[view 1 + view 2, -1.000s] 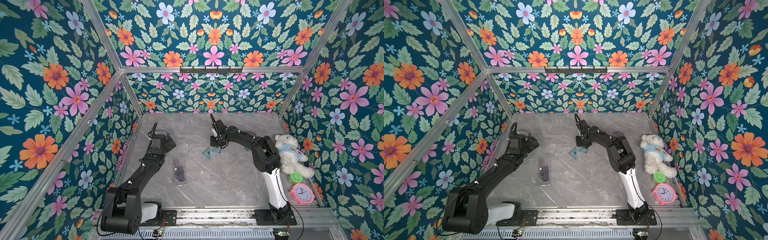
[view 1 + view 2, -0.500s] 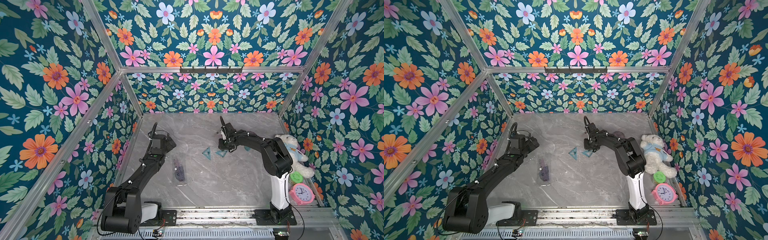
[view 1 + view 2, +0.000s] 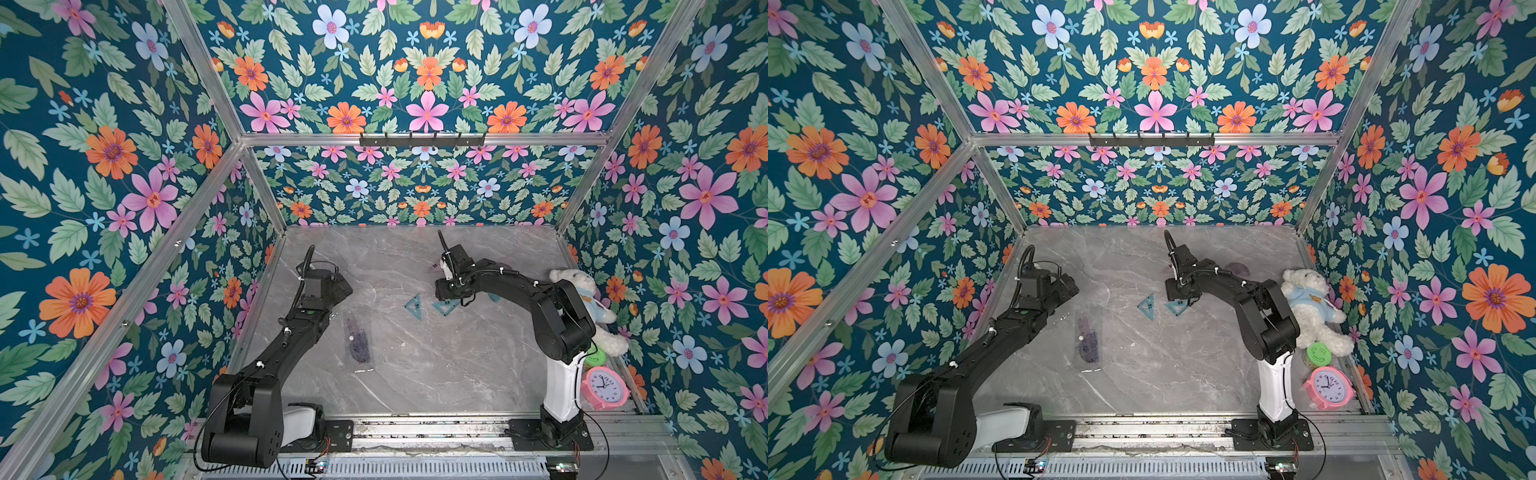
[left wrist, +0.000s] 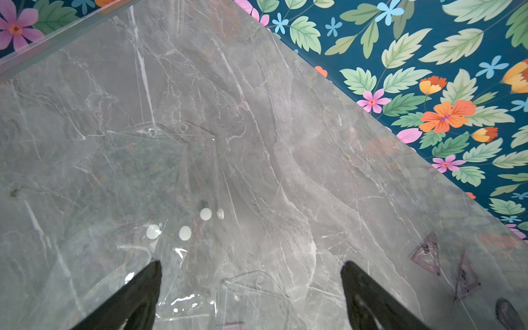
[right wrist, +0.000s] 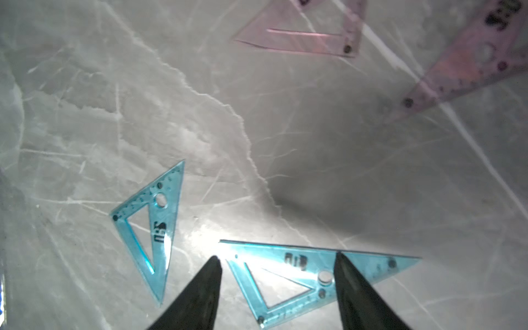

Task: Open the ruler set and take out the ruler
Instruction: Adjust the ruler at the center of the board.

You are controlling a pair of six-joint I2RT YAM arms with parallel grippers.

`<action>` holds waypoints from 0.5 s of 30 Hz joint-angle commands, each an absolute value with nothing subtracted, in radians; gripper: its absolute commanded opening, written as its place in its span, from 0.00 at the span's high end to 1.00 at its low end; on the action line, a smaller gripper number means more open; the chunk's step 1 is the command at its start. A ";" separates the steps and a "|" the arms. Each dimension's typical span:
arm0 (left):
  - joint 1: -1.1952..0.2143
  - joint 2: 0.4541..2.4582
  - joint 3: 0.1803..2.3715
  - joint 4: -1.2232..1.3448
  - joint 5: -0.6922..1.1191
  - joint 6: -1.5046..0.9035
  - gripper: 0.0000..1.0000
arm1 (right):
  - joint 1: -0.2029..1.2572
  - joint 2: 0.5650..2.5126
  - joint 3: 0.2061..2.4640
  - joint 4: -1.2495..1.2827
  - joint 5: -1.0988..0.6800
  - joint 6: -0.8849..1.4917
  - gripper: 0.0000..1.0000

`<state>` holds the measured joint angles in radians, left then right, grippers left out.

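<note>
One bent right arm (image 3: pixel 519 286) poises its end effector (image 5: pixel 276 256) above blue triangle (image 5: pixel 268 253).

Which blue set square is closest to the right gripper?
The blue set square lying flat beneath the right gripper, framed between its open fingers. The other blue one lies apart on the table, outside both fingers.

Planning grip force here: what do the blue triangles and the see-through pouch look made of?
Blue triangles: likely rigid, glossy tinted transparent plastic; tabletop shows through, edges stay straight, glare on top.
Pouch: probably soft clear vinyl film; wrinkles, wavy highlights, white snap dots.
</note>
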<state>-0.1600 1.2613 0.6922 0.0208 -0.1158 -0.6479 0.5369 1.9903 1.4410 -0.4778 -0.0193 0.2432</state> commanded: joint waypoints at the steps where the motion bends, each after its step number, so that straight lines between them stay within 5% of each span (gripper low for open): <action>1: -0.160 1.255 0.690 0.035 -0.121 -0.647 0.01 | 0.578 1.990 1.455 -0.546 0.075 0.144 0.29; 15: -0.160 1.258 0.685 0.048 -0.114 -0.653 0.01 | 0.620 2.008 1.455 -0.689 0.082 0.364 0.22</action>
